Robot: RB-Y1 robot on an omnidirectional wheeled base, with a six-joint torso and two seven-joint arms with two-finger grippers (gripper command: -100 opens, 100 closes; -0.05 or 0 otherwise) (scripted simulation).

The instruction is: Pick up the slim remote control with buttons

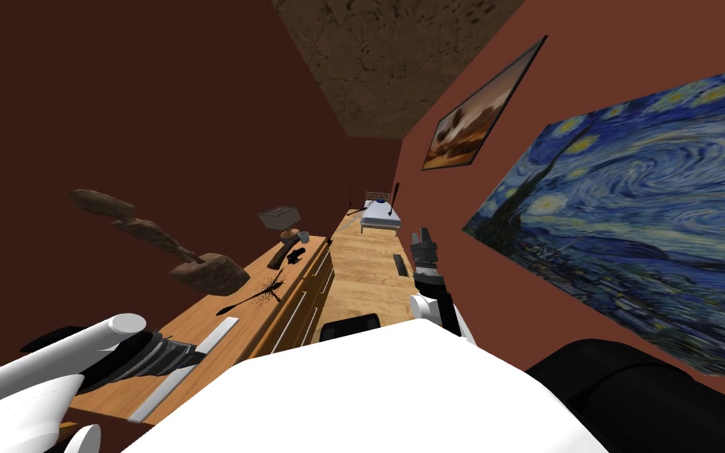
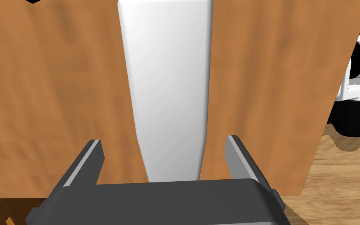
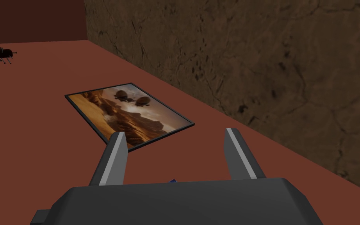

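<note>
A slim, plain white remote (image 2: pixel 167 90) lies lengthwise on the wooden dresser top (image 2: pixel 50 97). No buttons show on its face. My left gripper (image 2: pixel 163 140) is open and low over the remote's near end, one finger on each side and clear of its edges. In the head view the remote (image 1: pixel 211 340) is a pale strip near the dresser's front end, with the left gripper (image 1: pixel 188 355) at its near part. My right gripper (image 1: pixel 422 236) is raised beside the red wall, fingers (image 3: pixel 114 156) open with nothing between them.
Further along the dresser (image 1: pixel 290 271) lie a thin black object (image 1: pixel 255 297), a hammer-like piece (image 1: pixel 282 236) and a small mug (image 1: pixel 303 236). Brown lumpy shapes (image 1: pixel 156 236) hang over its left side. A dark slim bar (image 1: pixel 399 264) lies on the wooden floor. A black seat (image 1: pixel 628 385) is at my right.
</note>
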